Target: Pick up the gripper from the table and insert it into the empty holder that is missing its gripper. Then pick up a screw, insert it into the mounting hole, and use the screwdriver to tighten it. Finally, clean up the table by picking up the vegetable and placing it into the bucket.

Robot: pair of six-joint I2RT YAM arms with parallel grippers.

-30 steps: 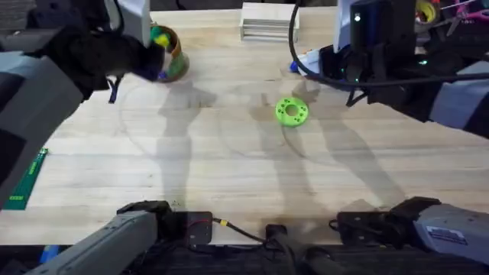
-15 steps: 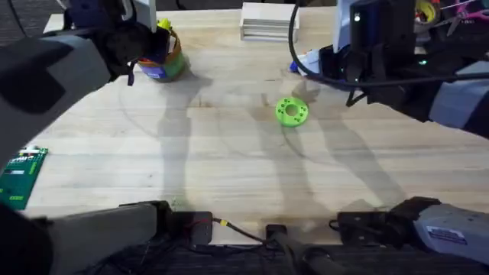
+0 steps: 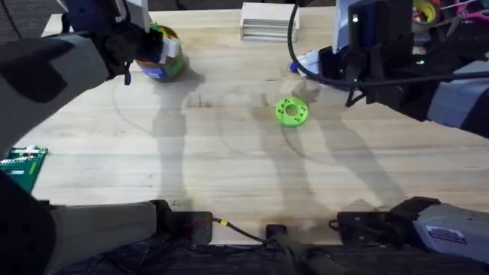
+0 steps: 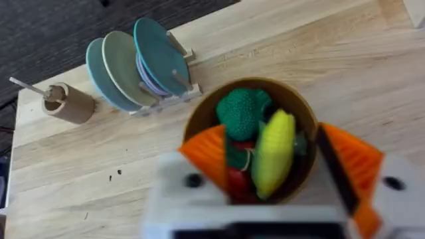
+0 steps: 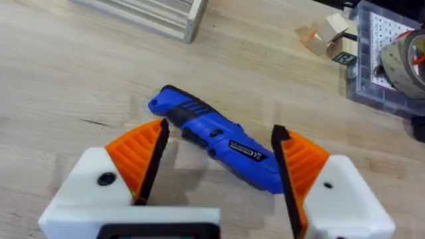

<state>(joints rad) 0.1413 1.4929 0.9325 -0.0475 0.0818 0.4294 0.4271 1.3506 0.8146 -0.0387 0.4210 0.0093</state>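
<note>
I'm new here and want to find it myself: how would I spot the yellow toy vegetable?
Find the rack of teal plates at the table's far corner. Just beside it stands the round golden-brown bucket, directly below the left gripper, whose orange pads are open. Inside, the vegetable is the smooth yellow oblong, unlike the bumpy dark green toy next to it.

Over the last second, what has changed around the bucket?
The left arm shifted slightly over the table's left side; its gripper hangs open over the bucket, where the vegetable lies. The green disc and screwdriver stayed put.
</note>
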